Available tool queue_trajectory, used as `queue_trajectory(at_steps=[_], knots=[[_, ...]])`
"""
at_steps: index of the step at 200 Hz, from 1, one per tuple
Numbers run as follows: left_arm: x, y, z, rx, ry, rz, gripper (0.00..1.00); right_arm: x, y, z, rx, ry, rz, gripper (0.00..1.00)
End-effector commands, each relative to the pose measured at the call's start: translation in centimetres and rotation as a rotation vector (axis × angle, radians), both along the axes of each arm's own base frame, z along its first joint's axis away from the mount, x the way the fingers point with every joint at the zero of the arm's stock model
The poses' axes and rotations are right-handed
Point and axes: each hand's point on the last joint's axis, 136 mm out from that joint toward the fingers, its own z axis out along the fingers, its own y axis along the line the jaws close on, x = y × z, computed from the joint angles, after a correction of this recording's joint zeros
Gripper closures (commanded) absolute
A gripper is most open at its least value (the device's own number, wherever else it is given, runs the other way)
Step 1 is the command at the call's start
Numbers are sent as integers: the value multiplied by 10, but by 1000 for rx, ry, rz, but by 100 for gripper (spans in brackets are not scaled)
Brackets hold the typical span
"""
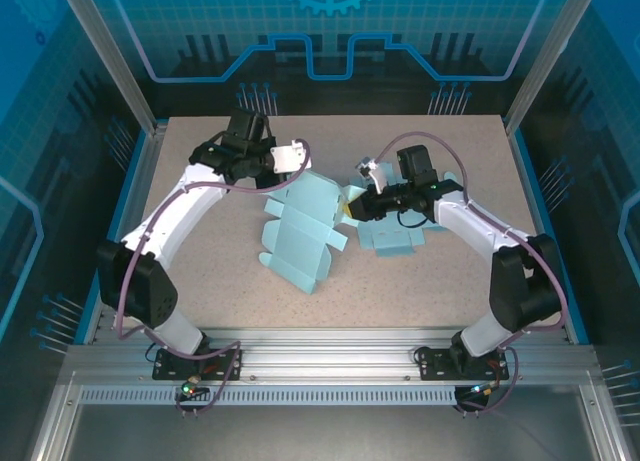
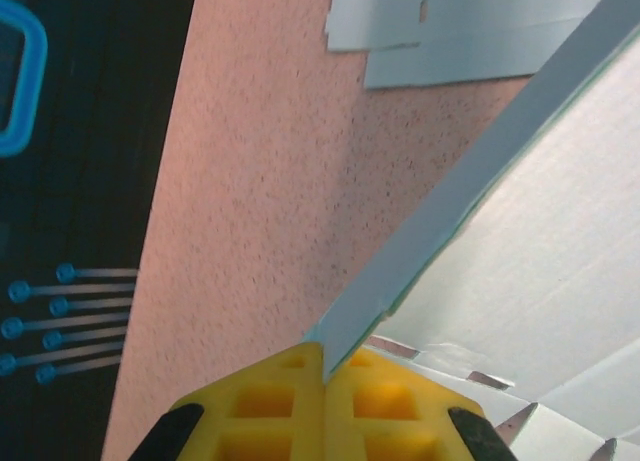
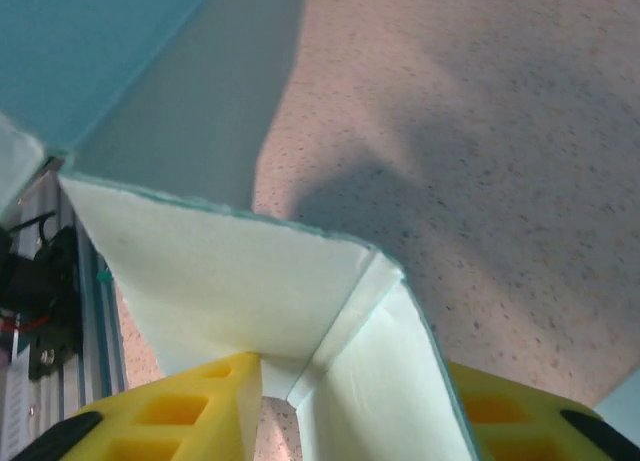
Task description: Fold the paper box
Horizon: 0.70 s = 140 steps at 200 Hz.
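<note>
The paper box (image 1: 303, 233) is a light blue die-cut blank, partly raised, in the middle of the table. My left gripper (image 1: 288, 173) reaches its far upper edge. In the left wrist view the yellow fingers (image 2: 270, 406) of the left gripper (image 2: 325, 366) are shut on a thin blue flap (image 2: 450, 211) of the box. My right gripper (image 1: 350, 209) is at the box's right edge. In the right wrist view the right gripper (image 3: 350, 411) has its jaws apart, with a folded white-faced corner of the box (image 3: 300, 291) standing between them and touching the left finger (image 3: 180, 411).
A second flat blue sheet (image 1: 397, 239) lies on the table under and right of my right gripper, and shows as the sheet (image 2: 470, 31) at the top of the left wrist view. The speckled tabletop (image 1: 200, 281) ends at metal rails in front and blue walls around.
</note>
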Motion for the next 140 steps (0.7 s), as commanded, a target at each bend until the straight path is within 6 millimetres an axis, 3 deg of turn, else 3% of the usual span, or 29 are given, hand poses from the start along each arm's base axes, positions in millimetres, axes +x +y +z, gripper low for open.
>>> queue_trajectory(at_steps=[1,57,72,103,140], knots=[[13,4,-7,-46,43,191,100,17,-10,9,-40,-28,-103,51],[31,26,-26,14,54,409,100,25,-63,22,-165,-6,-420,43],[28,22,-35,17,57,406,100,28,-76,30,-157,6,-514,43],[17,15,-53,33,22,420,100,29,-86,50,-86,46,-639,43],[1,19,-62,16,-44,467,100,24,-79,59,-28,136,-686,43]])
